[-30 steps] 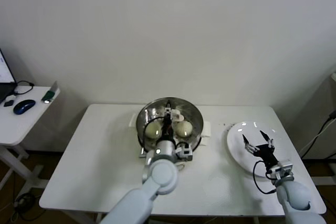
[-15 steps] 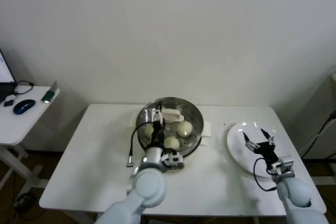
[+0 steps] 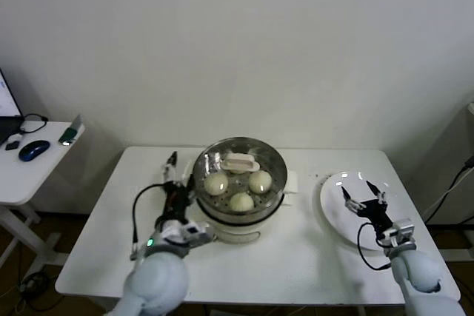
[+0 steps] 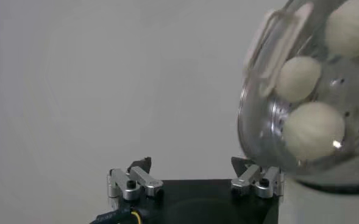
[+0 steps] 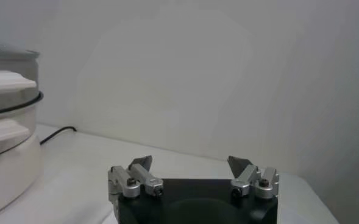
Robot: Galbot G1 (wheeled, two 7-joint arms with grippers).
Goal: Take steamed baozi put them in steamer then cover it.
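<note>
The steamer (image 3: 275,199) stands mid-table, its steel basket on a white pot base. The glass lid with a pale handle (image 3: 238,160) lies on it. Four cream-white baozi (image 3: 215,183) show through the lid in the head view. The left wrist view shows the baozi (image 4: 313,129) under the lid (image 4: 264,36). My left gripper (image 3: 172,174) is open and empty just left of the steamer, also seen in its wrist view (image 4: 194,167). My right gripper (image 3: 363,199) is open and empty above the white plate (image 3: 337,216); it also shows in the right wrist view (image 5: 191,161).
The white plate at the right is bare. The steamer's white base (image 5: 8,152) shows at the left edge of the right wrist view. A side table (image 3: 29,172) with a blue mouse (image 3: 33,149) stands to the far left. Bare tabletop lies in front of the steamer.
My left gripper has moved from over the steamer to its left side, leaving the lid resting on the steamer. The right gripper has stayed over the plate.
</note>
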